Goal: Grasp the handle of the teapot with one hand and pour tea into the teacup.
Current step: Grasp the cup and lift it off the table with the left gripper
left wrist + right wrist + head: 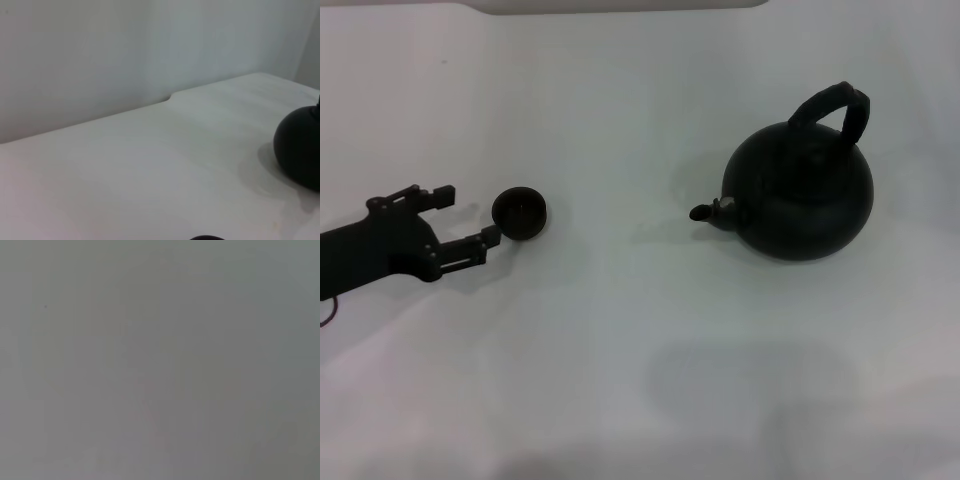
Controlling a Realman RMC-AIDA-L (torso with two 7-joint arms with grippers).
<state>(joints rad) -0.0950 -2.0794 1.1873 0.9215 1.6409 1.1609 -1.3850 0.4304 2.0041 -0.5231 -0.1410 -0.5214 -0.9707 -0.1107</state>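
The large round black teapot stands upright on the white table at the right in the head view, its short spout pointing left. Its arched handle rises over the top. The tiny black teacup sits at the left. My left gripper lies low just left of the teacup, open, with one finger near the cup's front side and the other farther back; neither clearly touches it. The left wrist view shows part of the teapot's body. My right gripper is out of view.
The white table stretches wide between the teacup and the teapot and toward the front. A pale wall rises behind the table's far edge. The right wrist view shows only flat grey.
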